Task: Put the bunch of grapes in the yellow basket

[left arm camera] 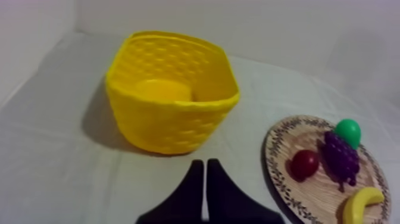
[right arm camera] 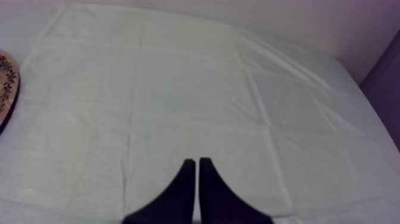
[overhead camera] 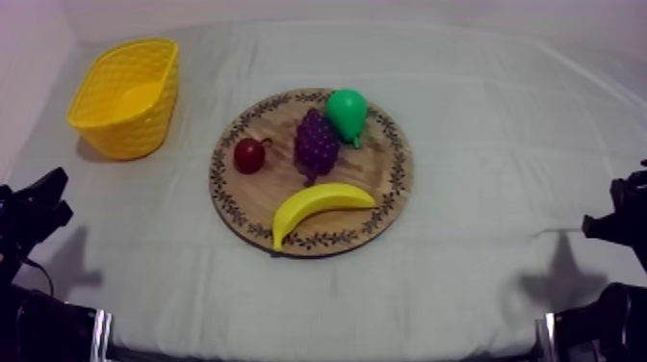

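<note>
A purple bunch of grapes lies in the middle of the round wooden board, between a small red fruit and a green pear. The yellow basket stands at the far left, nothing in it. My left gripper hovers at the left edge, far from the board. In the left wrist view its fingers lie together as a narrow wedge just short of the basket, with the grapes off to the side. My right gripper is shut too, over bare cloth.
A yellow banana lies on the board's near side. An edge of the board shows beside the cloth in the right wrist view. My right arm sits low at the right edge. Open cloth surrounds the board.
</note>
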Motion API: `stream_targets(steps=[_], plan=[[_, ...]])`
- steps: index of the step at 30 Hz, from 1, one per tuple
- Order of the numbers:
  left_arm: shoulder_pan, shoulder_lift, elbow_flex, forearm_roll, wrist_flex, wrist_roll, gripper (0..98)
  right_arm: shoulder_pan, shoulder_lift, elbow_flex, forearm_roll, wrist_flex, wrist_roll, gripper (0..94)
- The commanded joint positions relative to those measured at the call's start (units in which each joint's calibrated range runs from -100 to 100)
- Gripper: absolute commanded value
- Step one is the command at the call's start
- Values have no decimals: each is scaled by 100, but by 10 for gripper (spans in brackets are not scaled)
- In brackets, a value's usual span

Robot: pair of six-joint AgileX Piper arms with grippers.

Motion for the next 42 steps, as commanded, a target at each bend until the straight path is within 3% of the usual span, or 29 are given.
stream_targets(steps=[1, 11, 17, 21, 25, 28, 31, 36, 42], plan=[[250, 0, 5, 0, 1, 15, 1, 0, -2, -5, -1, -3, 0, 3], [847, 94, -50, 4, -5, 68, 1, 0, -2, -5, -1, -3, 2, 3], [1027, 964, -341, -164, 316, 142, 1, 0, -2, -5, -1, -3, 2, 3], [1144, 1791, -1029, -132, 566, 218, 0, 0, -2, -5, -1, -3, 2, 3], [1228, 2739, -2125, 30, 1180, 527, 0, 0, -2, -5, -1, -3, 2, 3], [1278, 3435, -3041, 63, 1890, 1013, 0, 0, -2, -5, -1, -3, 2, 3], [1334, 4107, -3975, 73, 2696, 1264, 0, 0, -2, -5, -1, -3, 2, 3], [1456, 5176, -5249, 97, 3910, 1389, 0, 0, -2, -5, -1, -3, 2, 3], [1661, 6328, -6310, 147, 4599, 1410, 0, 0, -2, -5, -1, -3, 2, 3]])
